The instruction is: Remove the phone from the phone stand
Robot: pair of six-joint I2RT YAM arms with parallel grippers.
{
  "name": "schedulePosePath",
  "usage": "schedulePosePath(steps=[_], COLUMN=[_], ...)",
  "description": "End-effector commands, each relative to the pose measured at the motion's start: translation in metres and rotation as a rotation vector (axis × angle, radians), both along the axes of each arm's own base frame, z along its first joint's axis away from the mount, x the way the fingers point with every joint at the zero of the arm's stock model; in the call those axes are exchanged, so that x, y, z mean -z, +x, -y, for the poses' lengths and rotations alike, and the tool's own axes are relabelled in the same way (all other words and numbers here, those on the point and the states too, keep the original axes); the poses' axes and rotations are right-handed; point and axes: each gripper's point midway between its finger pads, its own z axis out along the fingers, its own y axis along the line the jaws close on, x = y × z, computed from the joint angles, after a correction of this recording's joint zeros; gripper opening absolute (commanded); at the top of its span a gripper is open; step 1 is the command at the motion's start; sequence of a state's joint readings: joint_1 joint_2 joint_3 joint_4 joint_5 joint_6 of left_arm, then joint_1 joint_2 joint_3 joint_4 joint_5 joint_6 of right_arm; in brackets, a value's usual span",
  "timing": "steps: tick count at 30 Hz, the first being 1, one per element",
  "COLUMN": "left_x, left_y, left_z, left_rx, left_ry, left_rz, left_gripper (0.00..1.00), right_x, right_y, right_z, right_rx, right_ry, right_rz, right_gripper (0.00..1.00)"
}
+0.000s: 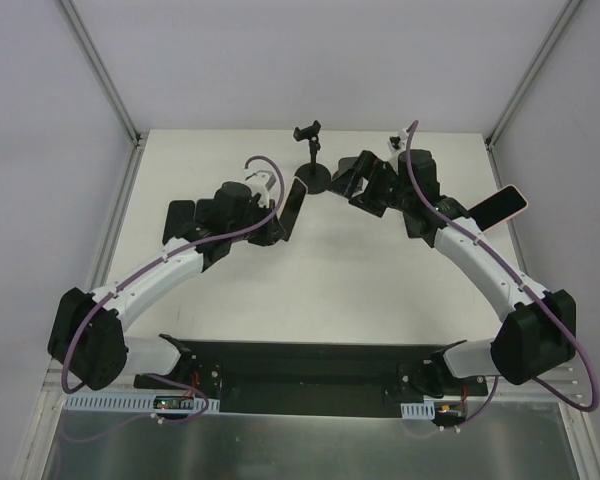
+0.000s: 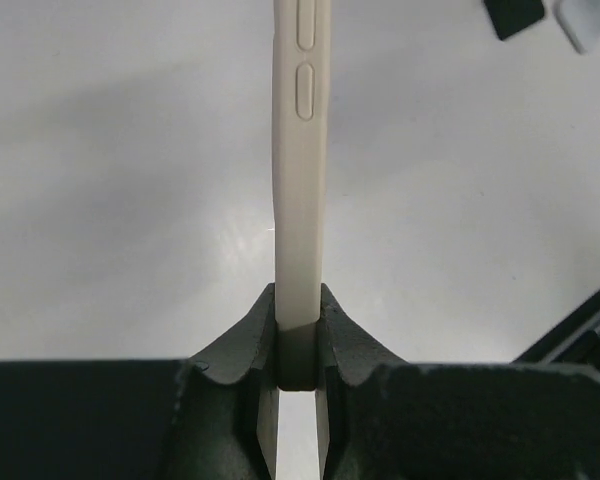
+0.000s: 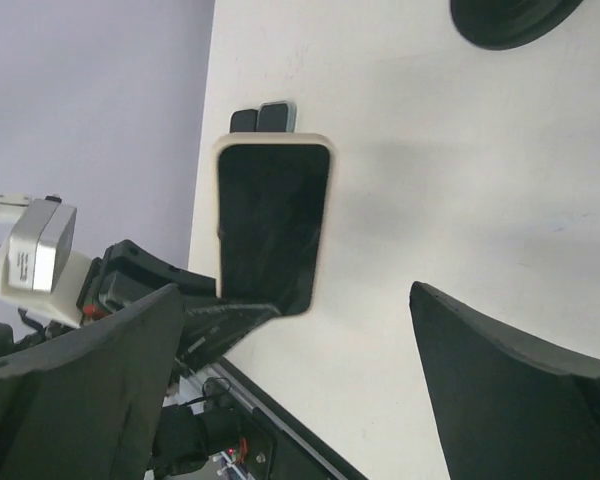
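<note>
The phone, dark-screened in a cream case, is held on edge over the table by my left gripper, left of the phone stand. In the left wrist view its cream side runs upright between the two fingers, and the left gripper is shut on its lower end. The black phone stand stands at the back middle with nothing in its clamp. My right gripper is open just right of the stand's base. The right wrist view shows the phone and the stand's base beyond the right gripper.
A second cream-cased phone lies at the table's right edge beside the right arm. Metal frame posts rise at the back corners. A black rail with the arm bases runs along the near edge.
</note>
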State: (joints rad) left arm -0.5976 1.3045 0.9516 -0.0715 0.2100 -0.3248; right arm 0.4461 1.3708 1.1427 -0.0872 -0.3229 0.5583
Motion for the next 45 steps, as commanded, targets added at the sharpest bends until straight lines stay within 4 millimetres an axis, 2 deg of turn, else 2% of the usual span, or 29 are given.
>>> schedulePosePath(steps=[1, 6, 11, 18, 22, 28, 36, 39, 40, 45], left_x=[-0.01, 0.017, 0.045, 0.077, 0.085, 0.099, 0.111, 0.113, 0.114, 0.115], left_y=[0.021, 0.034, 0.053, 0.075, 0.084, 0.088, 0.086, 0.085, 0.083, 0.081], left_z=[-0.047, -0.091, -0.122, -0.125, -0.129, -0.139, -0.132, -0.135, -0.138, -0.152], left_rx=[-0.215, -0.367, -0.466, -0.451, -0.464, -0.48, -0.436, -0.45, -0.462, -0.512], left_ry=[-0.074, -0.074, -0.054, -0.017, -0.015, -0.02, -0.034, -0.022, -0.009, 0.061], left_rz=[0.015, -0.061, -0.147, -0.237, -0.258, -0.301, -0.347, -0.353, -0.359, -0.363], left_gripper=[0.0, 0.0, 0.0, 0.0, 0.0, 0.0, 0.0, 0.17, 0.28, 0.46], right_x=[-0.018, -0.013, -0.008, 0.001, 0.005, 0.008, 0.009, 0.009, 0.009, 0.01], right_y=[0.008, 0.008, 0.006, 0.0, -0.002, -0.003, -0.001, 0.0, 0.001, 0.002], right_z=[0.023, 0.041, 0.042, 0.044, 0.048, 0.054, 0.054, 0.052, 0.052, 0.052], right_rx=[0.037, 0.055, 0.035, 0.014, 0.011, 0.018, 0.009, 0.005, 0.005, 0.005], right_ry=[-0.079, -0.188, -0.197, -0.205, -0.207, -0.207, -0.2, -0.195, -0.195, -0.198], right_rz=[0.094, 0.133, 0.128, 0.117, 0.113, 0.105, 0.098, 0.094, 0.094, 0.095], right_gripper=[0.96, 0.96, 0.96, 0.96, 0.96, 0.96, 0.96, 0.96, 0.96, 0.96])
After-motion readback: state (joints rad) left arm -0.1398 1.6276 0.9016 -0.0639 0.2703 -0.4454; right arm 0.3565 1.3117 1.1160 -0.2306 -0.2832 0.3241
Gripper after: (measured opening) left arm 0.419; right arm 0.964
